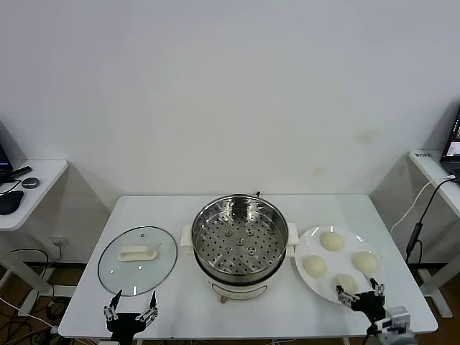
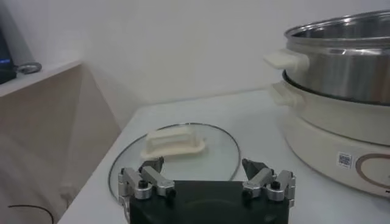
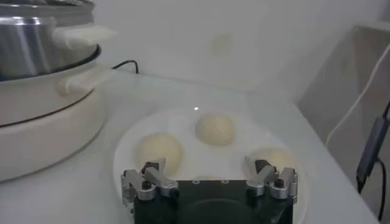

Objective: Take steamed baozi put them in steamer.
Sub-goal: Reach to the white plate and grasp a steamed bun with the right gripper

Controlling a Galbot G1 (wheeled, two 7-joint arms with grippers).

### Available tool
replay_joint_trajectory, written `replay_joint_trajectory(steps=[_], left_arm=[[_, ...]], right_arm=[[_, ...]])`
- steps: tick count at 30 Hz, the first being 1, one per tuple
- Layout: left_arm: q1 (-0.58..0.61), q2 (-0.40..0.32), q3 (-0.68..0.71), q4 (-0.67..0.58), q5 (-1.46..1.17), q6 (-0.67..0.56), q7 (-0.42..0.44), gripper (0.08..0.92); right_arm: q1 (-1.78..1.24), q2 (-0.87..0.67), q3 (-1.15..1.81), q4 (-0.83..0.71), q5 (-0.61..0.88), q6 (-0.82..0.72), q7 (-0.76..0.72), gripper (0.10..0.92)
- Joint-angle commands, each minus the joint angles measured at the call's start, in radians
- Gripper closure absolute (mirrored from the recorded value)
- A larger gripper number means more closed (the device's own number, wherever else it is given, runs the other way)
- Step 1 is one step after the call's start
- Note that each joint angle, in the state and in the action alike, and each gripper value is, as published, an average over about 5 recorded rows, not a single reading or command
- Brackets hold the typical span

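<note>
From my head camera I see the steamer standing upright mid-table, its round mouth facing up and the perforated tray bare inside; its two cream handles stick out to my left and right, so that is its longer line. The four steamed baozi sit on a white plate just beside the steamer on my right; they are round, with no long axis I can make out. A glass lid lies flat on my left, its knob's long side running left to right. My left gripper hovers at the near table edge by the lid, jaws wide and empty; my right gripper is over the plate's near rim, also wide and empty. In my left wrist view, my spread fingers frame the lid, with the steamer beyond. In my right wrist view, my fingers stand wide above the plate, three baozi visible between them, none touched.
</note>
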Motion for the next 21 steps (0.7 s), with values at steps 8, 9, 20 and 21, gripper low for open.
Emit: replay_joint_trajectory(steps=[8,9,20,21], left_arm=[[0.009,-0.009,-0.004,-0.007,0.005,-0.001,-0.008,0.177],[0.011,-0.009,-0.005,-0.009,0.005,-0.001,-0.009,0.177],[0.008,-0.012,-0.012,-0.017,-0.006,0.0,-0.011,0.177],[0.007,-0.012,-0.012,-0.016,-0.012,0.001,-0.011,0.177]], right_arm=[[0.51,-0.494,-0.136,-0.189,-0.397,-0.087,-0.548,0.203],[0.561,-0.531,-0.169,-0.225,-0.424,-0.062,-0.611,0.203],[1.252,-0.699,-0.946,-0.532,-0.439,0.156,-0.897,0.203],[1.299,-0.693,-1.018,-0.55,-0.445,0.168,-0.905,0.203]])
